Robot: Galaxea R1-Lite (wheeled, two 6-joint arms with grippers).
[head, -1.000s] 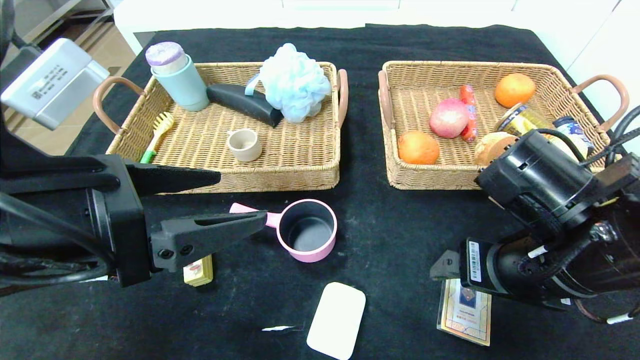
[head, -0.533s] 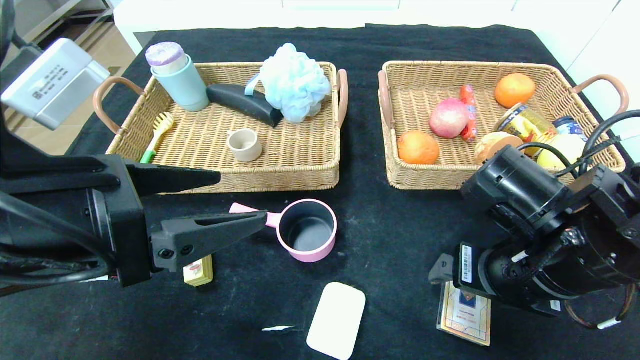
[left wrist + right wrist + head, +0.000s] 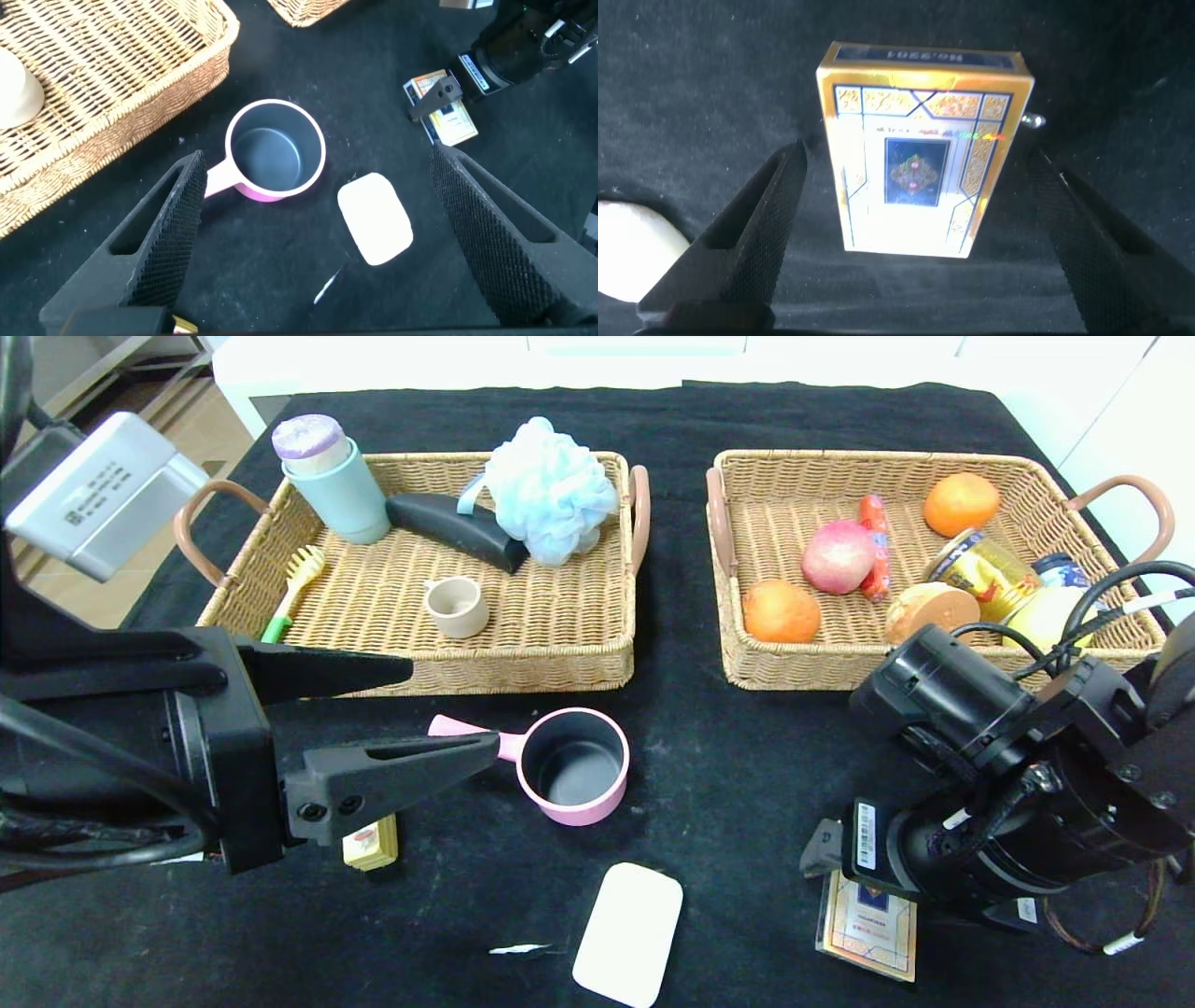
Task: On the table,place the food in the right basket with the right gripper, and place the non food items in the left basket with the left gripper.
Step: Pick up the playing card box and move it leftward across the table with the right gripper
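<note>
On the black table lie the pink saucepan, the white bar, the gold-edged card box and a small yellow wrapped block. My left gripper hovers open at the left, its lower finger over the saucepan's handle; the pan and bar show below it. My right gripper is open, pointing down with a finger on each side of the card box. The peach and a bumpy orange fruit rest in the right basket.
The left basket holds a blue bath puff, a teal bottle, a dark wedge, a small cup and a brush. The right basket also holds another orange, a sausage, cans and a bread roll. A white scrap lies near the front edge.
The right arm has drawn back from the right basket and come down toward the card box. The left gripper and all table items have stayed put.
</note>
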